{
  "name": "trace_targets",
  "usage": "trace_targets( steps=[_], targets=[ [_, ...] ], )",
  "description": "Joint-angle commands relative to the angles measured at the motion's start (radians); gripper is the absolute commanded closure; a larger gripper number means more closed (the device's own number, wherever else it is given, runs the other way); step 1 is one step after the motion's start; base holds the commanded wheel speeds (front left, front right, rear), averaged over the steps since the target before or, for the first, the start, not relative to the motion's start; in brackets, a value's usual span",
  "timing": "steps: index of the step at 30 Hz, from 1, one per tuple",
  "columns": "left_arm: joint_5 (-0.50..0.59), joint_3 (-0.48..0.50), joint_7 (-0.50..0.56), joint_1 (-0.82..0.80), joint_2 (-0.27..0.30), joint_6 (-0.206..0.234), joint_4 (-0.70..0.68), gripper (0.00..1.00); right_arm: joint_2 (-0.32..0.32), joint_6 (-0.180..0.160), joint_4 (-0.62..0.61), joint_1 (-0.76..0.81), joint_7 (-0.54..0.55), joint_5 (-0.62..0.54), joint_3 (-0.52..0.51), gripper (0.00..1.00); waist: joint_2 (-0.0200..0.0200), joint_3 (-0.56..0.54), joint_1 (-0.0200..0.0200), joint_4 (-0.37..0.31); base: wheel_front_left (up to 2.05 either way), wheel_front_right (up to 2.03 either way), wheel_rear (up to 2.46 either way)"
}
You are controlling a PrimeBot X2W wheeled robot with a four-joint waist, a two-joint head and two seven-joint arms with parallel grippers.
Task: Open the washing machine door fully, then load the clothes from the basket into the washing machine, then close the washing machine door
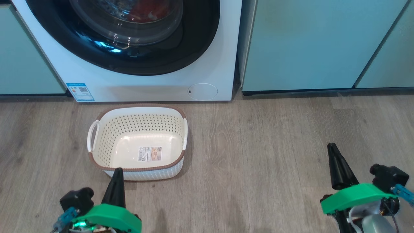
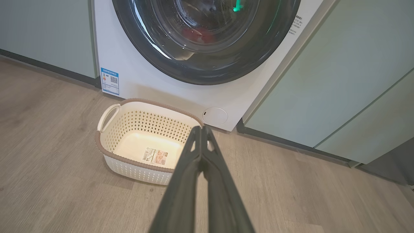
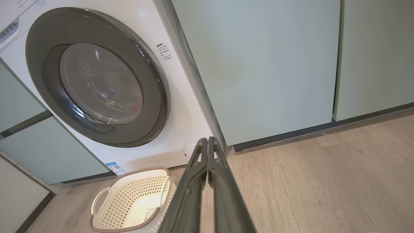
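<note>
The left gripper [image 1: 117, 171] hung low in front of the washing machine [image 1: 145, 86]. Its two dark fingers [image 2: 187, 181] were pressed together tip to tip and held nothing. From the head view its tip lined up with the side of the basket [image 1: 141, 105] farthest from the machine; I could not tell whether it touched. The right gripper [image 1: 331, 148] was closed just the same and empty, out over the wooden floor [image 1: 258, 145], off to the machine's right before the pale teal cabinets [image 1: 307, 45].

The basket stood on the floor just in front of the machine, below the door [image 1: 106, 56], with a label sticker [image 1: 149, 153] on its bare bottom. The door lay flush against the machine's front, shut. Behind its glass [image 1: 106, 26] the clothes [image 1: 147, 11] showed red inside the machine. A blue sticker [image 1: 80, 92] sat at the machine's lower left corner and a round white flap [image 1: 202, 91] at its lower right.
</note>
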Motion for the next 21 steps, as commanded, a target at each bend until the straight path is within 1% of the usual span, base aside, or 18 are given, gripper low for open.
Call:
trace_targets(
  steps=[1,21],
  targets=[
    [-0.023,0.012,0.005,-0.047,0.006,-0.004,-0.031,1.0,0.0,0.0,-0.034,-0.048,0.005,0.025,-0.003,1.0,-0.0001,0.0,0.0,0.0,0.0,0.0,0.0],
    [-0.241,0.045,0.059,-0.07,0.011,-0.038,-0.019,1.0,0.0,0.0,-0.034,-0.057,0.064,0.245,-0.015,1.0,-0.0001,-0.001,0.0,0.009,0.0,0.0,0.0]
  ],
)
